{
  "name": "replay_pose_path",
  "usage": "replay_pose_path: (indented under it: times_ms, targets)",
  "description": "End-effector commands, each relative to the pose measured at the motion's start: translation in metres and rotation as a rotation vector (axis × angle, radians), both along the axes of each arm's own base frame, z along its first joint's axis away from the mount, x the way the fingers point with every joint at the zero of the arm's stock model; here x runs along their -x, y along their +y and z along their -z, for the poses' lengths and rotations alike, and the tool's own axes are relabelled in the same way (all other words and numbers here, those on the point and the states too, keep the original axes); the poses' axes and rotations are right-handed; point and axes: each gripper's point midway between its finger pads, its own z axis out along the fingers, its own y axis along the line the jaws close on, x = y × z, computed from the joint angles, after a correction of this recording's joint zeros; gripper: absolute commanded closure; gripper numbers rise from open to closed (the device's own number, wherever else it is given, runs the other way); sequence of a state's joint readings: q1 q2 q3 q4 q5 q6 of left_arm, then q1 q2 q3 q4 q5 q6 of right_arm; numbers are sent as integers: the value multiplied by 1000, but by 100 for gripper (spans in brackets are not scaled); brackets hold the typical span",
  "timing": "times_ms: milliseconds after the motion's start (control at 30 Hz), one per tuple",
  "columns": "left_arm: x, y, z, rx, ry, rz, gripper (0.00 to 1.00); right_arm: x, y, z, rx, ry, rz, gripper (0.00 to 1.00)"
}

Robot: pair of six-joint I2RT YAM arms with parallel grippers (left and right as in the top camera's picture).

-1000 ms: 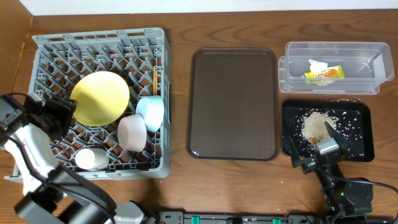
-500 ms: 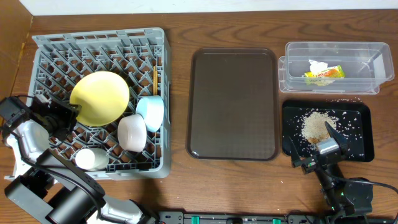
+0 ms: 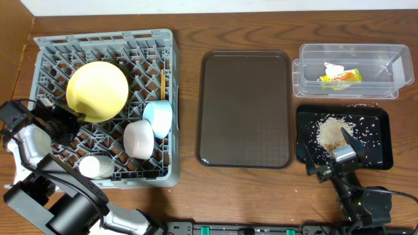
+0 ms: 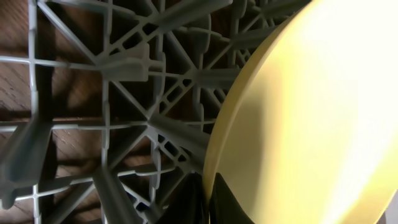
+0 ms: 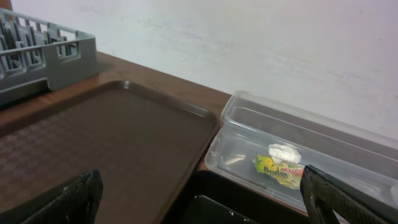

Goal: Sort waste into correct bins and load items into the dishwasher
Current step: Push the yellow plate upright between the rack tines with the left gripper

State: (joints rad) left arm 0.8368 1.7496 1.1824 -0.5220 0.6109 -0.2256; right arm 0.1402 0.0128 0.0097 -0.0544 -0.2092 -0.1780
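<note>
A yellow plate (image 3: 98, 90) stands tilted in the grey dish rack (image 3: 108, 42), its underside facing up. My left gripper (image 3: 77, 117) is shut on the plate's near rim. In the left wrist view the two black fingertips (image 4: 194, 200) pinch the yellow plate (image 4: 311, 112) at its edge, with the grey rack (image 4: 124, 68) behind. A light blue cup (image 3: 159, 117) and two white cups (image 3: 138, 138) (image 3: 95, 166) lie in the rack. My right gripper (image 3: 324, 149) rests open over the black tray (image 3: 375, 153), nothing between its fingers (image 5: 68, 199).
A brown serving tray (image 3: 244, 108) lies mid-table. A clear plastic bin (image 3: 349, 62) at the back right holds a yellow wrapper (image 3: 339, 77) and white paper. The black tray carries scattered rice-like crumbs (image 3: 333, 130). A thin wooden stick (image 3: 162, 83) lies in the rack.
My left gripper has shut on the yellow plate's rim, and the plate has tipped up and shifted toward the back left of the rack. The right arm has not moved.
</note>
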Motion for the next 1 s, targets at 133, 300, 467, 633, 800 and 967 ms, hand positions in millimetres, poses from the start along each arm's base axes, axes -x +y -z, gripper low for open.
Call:
replay_pose_path:
  times_ms: [133,300,467,633,800,967]
  targets:
    - [5,9,-53,-260,-21,14,92,-1,-3,1,9,-3,9,1]
    - [11,-1,-97,-573,74,22,93,-1,-3,1,9,-3,9,1]
    - [9,-16,-126,-883,206,45,93,-1,-3,1,9,-3,9,1]
    - [0,-26,-141,-1116,319,51,93,-1,-3,1,9,-3,9,1]
    - [-1,-24,-148,-1185,352,43,93,-1,-3,1,9,-3,9,1]
    - [-3,-26,-138,-1188,385,93,93,-1,-3,1,9,-3,9,1]
